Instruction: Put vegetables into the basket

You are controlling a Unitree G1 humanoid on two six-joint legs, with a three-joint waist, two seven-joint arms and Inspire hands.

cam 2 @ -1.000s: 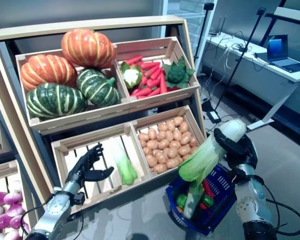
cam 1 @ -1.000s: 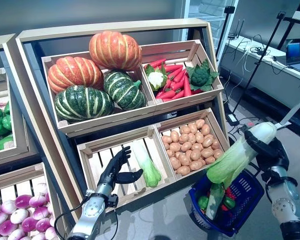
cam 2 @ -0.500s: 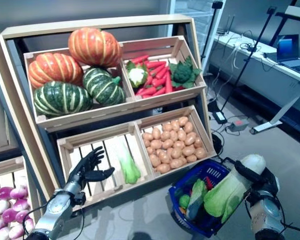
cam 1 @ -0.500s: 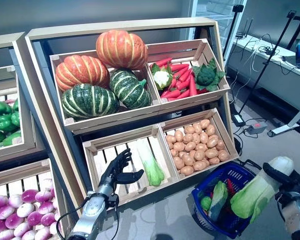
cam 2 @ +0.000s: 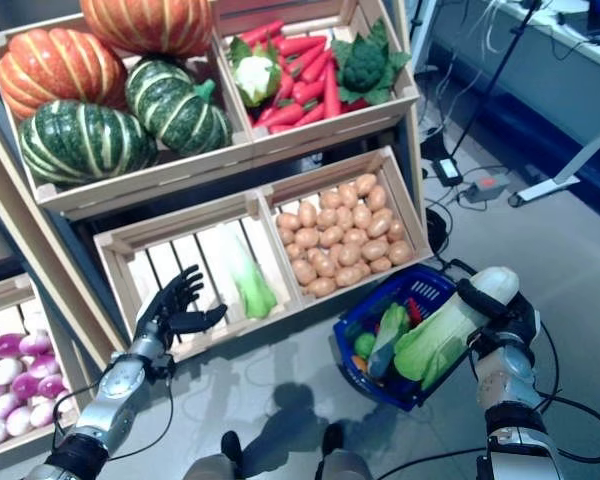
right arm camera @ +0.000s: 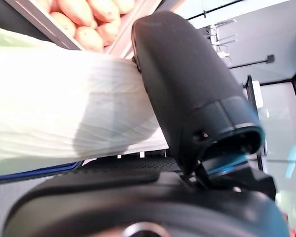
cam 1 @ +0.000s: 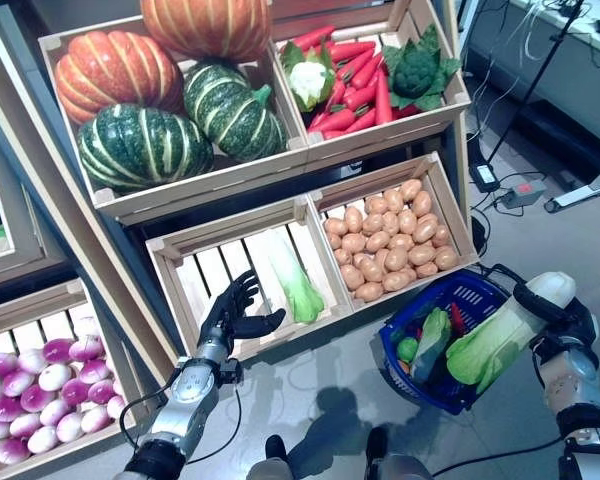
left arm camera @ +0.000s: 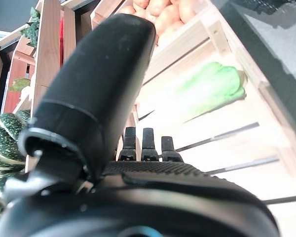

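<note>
Pale green napa cabbage (cam 1: pixel 505 335) is gripped by the right hand (cam 1: pixel 552 307) at the lower right of the frame, leafy end tilted down over the blue basket (cam 1: pixel 450 300), which is seen holding other vegetables; a second cabbage (cam 1: pixel 290 282) lies in the slatted crate (cam 1: pixel 175 262) at centre. The left hand (cam 1: pixel 230 312) is held open before that crate, fingers spread, holding nothing.

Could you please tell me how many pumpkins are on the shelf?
4, all in the top-left crate: two orange behind, two green striped in front. Others may be hidden.
</note>
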